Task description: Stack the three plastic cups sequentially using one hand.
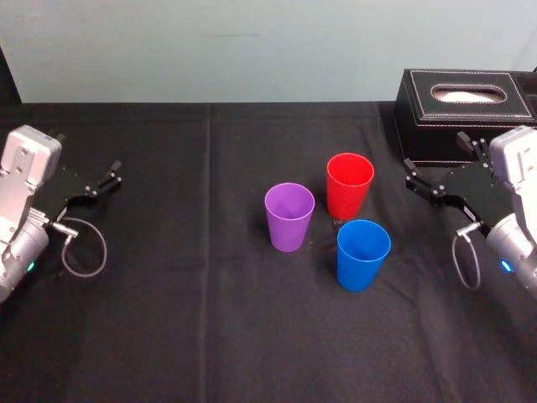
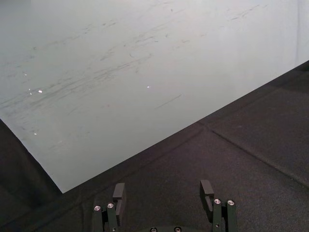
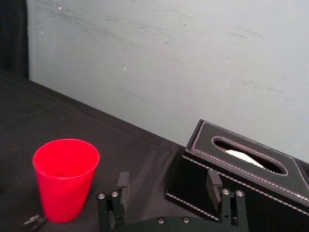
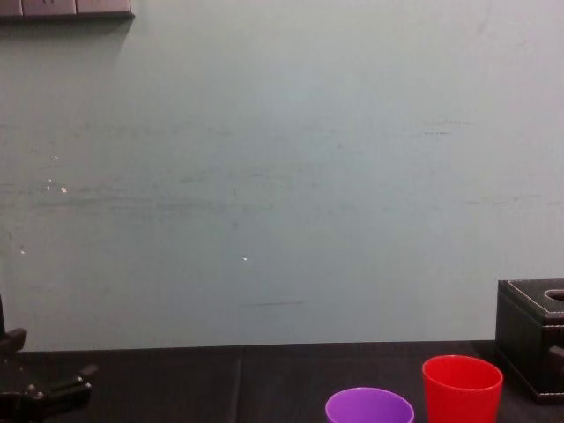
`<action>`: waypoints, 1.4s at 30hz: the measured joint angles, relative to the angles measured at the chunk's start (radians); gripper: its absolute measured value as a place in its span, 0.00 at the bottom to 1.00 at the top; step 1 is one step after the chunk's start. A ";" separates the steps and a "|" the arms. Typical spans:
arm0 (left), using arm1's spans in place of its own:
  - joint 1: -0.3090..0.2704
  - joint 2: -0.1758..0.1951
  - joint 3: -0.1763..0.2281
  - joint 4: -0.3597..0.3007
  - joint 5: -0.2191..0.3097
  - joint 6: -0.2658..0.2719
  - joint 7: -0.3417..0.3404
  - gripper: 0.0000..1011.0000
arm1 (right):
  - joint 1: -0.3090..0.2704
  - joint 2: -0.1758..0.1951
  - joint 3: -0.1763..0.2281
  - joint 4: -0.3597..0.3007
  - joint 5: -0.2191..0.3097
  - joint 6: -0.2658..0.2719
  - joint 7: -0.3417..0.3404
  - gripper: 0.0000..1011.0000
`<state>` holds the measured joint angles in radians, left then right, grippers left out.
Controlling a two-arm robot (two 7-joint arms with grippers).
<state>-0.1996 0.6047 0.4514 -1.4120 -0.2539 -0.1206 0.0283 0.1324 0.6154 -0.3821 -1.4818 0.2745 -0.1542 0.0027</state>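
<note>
Three plastic cups stand upright and apart near the middle of the black table: a purple cup (image 1: 289,217), a red cup (image 1: 349,185) behind and right of it, and a blue cup (image 1: 362,254) nearest me. The red cup (image 3: 65,177) also appears in the right wrist view, and the chest view catches the rims of the purple cup (image 4: 369,407) and the red cup (image 4: 462,385). My right gripper (image 1: 422,185) hovers open to the right of the red cup, nothing between its fingers (image 3: 122,185). My left gripper (image 1: 102,182) rests open at the far left, away from the cups.
A black stitched tissue box (image 1: 464,113) sits at the back right, just behind my right gripper. The table (image 1: 168,336) is covered in black cloth and ends at a pale wall. Loose cables hang by both wrists.
</note>
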 joint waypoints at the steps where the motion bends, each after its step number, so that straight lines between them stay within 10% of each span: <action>1: 0.000 0.000 0.000 0.000 0.000 0.000 0.000 0.99 | -0.007 0.003 0.003 -0.006 0.003 0.000 0.004 0.99; 24: 0.000 0.000 0.000 0.000 0.000 0.000 0.000 0.99 | -0.267 0.092 0.116 -0.146 0.135 -0.097 0.181 0.99; 42: 0.000 0.000 0.000 0.000 0.000 0.000 0.000 0.99 | -0.327 0.053 0.068 -0.157 0.134 -0.121 0.321 0.99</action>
<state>-0.1995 0.6047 0.4514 -1.4120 -0.2539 -0.1205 0.0283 -0.1948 0.6683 -0.3142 -1.6384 0.4080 -0.2754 0.3236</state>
